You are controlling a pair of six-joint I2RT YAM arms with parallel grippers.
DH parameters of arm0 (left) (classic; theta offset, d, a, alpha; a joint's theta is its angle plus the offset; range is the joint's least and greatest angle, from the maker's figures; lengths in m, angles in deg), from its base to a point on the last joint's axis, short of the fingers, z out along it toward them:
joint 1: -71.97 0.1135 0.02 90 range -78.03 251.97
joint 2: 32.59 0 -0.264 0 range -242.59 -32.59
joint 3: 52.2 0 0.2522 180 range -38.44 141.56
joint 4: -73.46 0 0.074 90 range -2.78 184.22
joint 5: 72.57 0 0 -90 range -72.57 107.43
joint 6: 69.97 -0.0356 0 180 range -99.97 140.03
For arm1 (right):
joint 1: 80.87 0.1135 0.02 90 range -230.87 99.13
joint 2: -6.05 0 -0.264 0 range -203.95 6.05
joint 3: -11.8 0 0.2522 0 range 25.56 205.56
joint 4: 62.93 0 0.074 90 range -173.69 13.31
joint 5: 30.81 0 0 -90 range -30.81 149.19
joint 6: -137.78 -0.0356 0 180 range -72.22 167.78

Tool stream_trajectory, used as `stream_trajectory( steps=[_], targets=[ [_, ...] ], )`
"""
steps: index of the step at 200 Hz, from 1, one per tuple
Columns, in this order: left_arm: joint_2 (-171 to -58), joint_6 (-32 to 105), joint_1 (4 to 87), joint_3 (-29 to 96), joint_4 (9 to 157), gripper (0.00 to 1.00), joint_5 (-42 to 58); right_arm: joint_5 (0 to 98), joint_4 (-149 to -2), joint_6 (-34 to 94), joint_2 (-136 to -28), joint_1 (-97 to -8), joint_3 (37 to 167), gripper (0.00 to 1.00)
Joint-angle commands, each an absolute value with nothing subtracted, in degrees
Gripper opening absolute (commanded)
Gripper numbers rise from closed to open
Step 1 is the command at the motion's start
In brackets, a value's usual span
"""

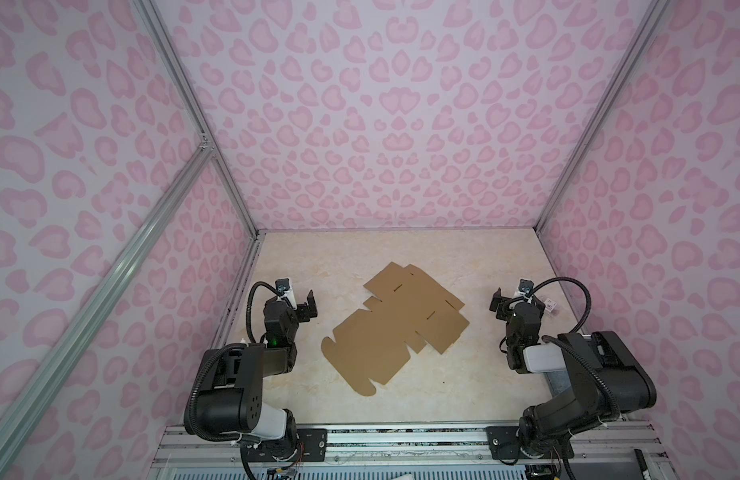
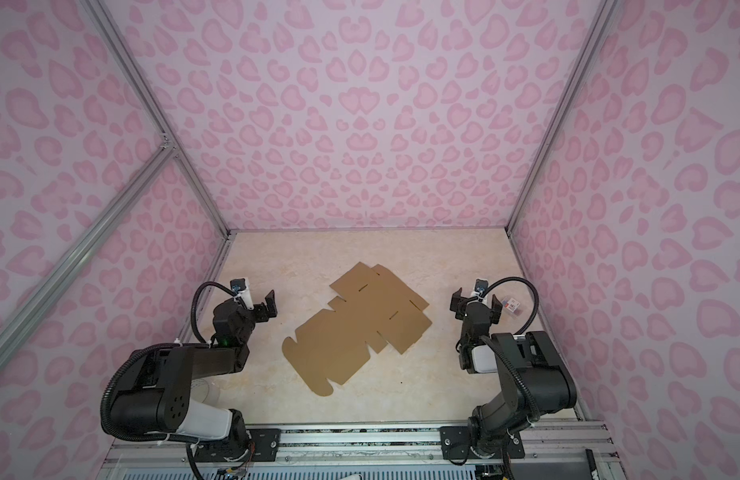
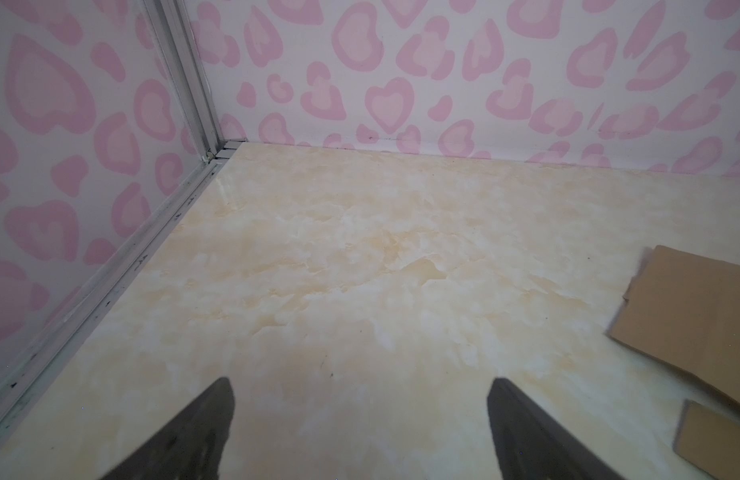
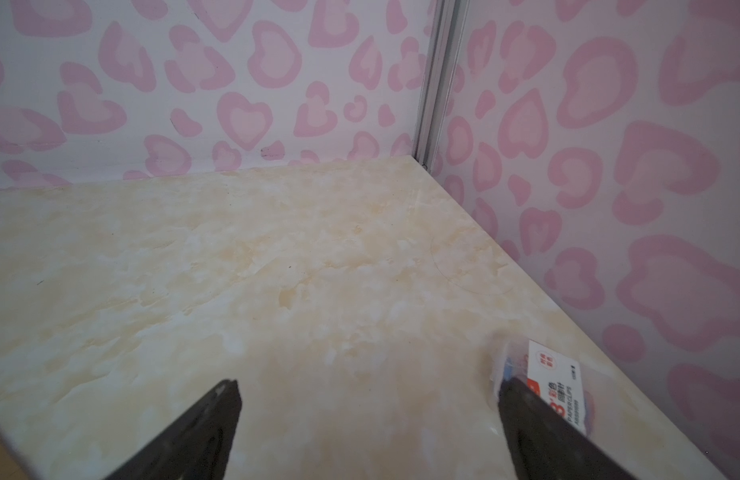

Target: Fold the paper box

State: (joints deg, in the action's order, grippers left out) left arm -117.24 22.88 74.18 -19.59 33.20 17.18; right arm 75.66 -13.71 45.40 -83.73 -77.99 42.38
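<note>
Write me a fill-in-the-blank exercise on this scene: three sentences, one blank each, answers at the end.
1. The brown paper box lies ____ on the table, not yet folded.
2. The left gripper and the right gripper are both ____ and hold nothing.
3. The small clear packet lies on the table close to the ____ gripper.
Missing words: flat; open; right.

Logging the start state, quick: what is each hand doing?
Left hand: open, holding nothing.
Right hand: open, holding nothing.
</note>
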Motion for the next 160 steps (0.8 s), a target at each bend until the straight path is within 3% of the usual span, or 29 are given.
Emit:
stream_trajectory(
  steps=[1,160],
  targets=[
    [-117.1,22.5,74.3,-19.4,31.4,0.98,16.7,76.0,-13.1,45.6,-84.0,-78.0,42.5,0.99],
    [-117.0,22.5,74.2,-19.4,31.6,0.98,16.7,76.9,-12.7,46.0,-82.7,-77.5,41.8,0.99]
  ],
)
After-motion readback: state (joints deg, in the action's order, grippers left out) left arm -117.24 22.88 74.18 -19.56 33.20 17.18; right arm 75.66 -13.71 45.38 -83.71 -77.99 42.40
